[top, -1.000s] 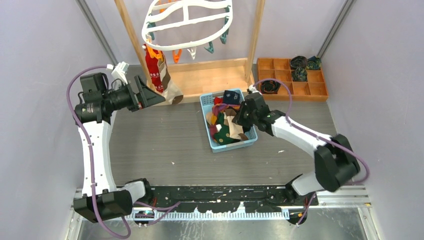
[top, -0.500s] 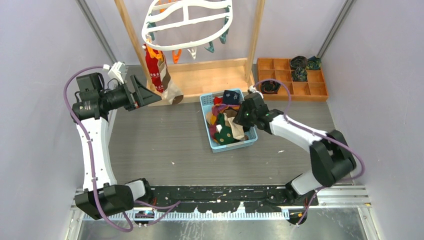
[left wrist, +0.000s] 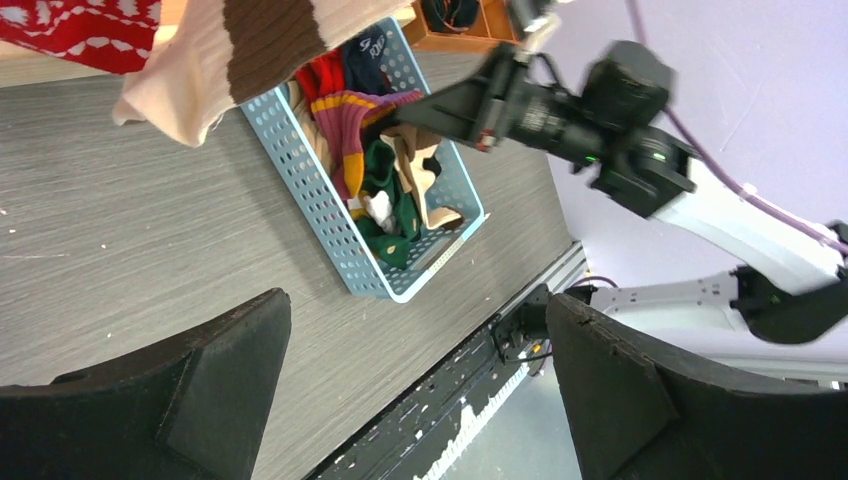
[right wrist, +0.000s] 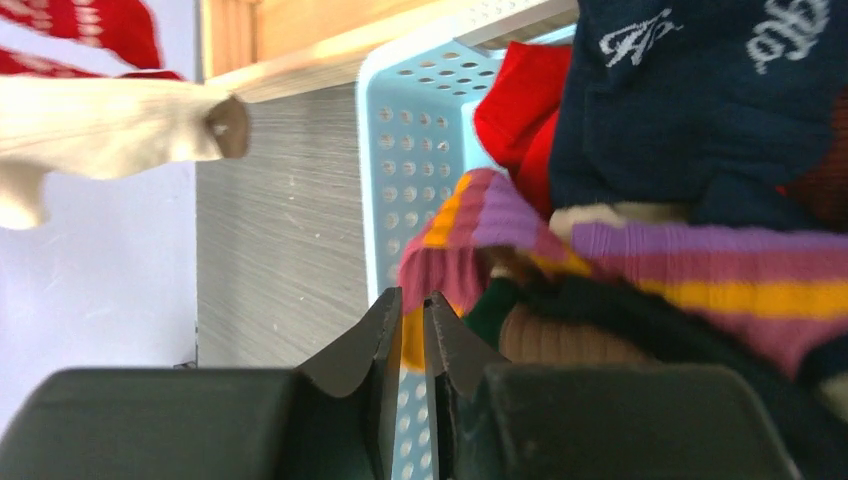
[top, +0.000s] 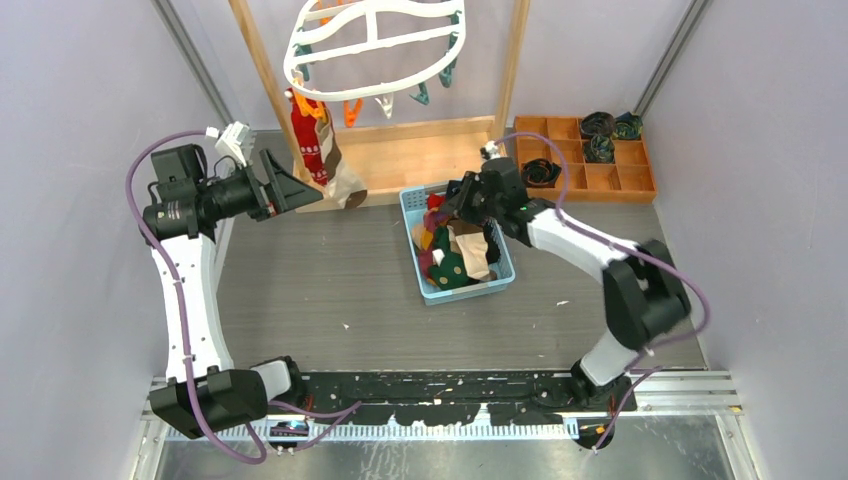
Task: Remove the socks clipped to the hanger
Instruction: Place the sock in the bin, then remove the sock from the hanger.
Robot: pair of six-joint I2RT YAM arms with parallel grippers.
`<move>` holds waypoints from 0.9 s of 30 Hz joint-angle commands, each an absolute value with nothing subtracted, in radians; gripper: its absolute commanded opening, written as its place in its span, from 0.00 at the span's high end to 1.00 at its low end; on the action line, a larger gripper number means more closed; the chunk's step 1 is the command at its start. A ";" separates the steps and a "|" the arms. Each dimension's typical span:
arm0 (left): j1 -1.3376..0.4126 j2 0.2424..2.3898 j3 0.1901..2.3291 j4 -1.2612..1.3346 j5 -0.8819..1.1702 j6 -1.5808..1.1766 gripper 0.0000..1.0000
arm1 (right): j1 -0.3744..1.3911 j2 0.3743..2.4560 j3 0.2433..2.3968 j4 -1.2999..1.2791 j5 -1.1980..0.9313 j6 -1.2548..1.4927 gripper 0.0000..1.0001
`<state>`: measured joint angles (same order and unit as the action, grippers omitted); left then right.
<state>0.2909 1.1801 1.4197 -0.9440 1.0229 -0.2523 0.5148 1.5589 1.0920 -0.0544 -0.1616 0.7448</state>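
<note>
Just ahead of the left gripper (left wrist: 415, 300), two socks hang from the near-left rim of the hanger (top: 375, 45). One is a red sock (top: 308, 140) with white patterns, caught in an orange clip (top: 312, 108). The other is a beige sock (top: 345, 185) with a brown band, touching the red one on the side toward the right arm. That gripper is released, its fingers (left wrist: 200, 390) spread wide and touching neither sock.

Under the right gripper (right wrist: 413, 305) more socks lie heaped in a blue basket (top: 465, 293). A purple-striped sock (right wrist: 700, 250) is at the tips, with a navy sock (right wrist: 700, 90) just beyond it. The jaws are drawn in to a thin slit with a yellow stripe of fabric showing in it; whether they pinch it I cannot tell.

Beyond both grippers stands the wooden rack (top: 420, 150) that carries the hanger. On the outer side of the right gripper, a compartment tray (top: 590, 180) holds dark rolled bundles (top: 598, 123).
</note>
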 commanded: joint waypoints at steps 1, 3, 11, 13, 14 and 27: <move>0.304 1.159 1.468 -0.939 1.095 -0.245 0.00 | 0.501 1.719 1.141 0.148 -0.276 0.840 0.81; 0.307 1.157 1.468 -0.937 1.098 -0.245 0.00 | 0.499 1.770 1.112 0.184 -0.257 0.864 0.84; 0.321 1.182 1.480 -0.951 1.091 -0.234 0.00 | 0.541 1.646 1.009 0.173 0.045 0.778 0.63; 0.324 1.186 1.479 -0.949 1.081 -0.232 0.00 | 0.593 1.582 1.060 0.151 0.116 0.699 0.55; 0.325 1.187 1.478 -0.947 1.072 -0.230 0.00 | 0.617 1.561 1.091 0.145 0.144 0.661 0.50; 0.375 1.227 1.548 -1.076 0.987 -0.185 0.00 | 0.923 1.791 1.478 0.325 0.286 0.269 0.10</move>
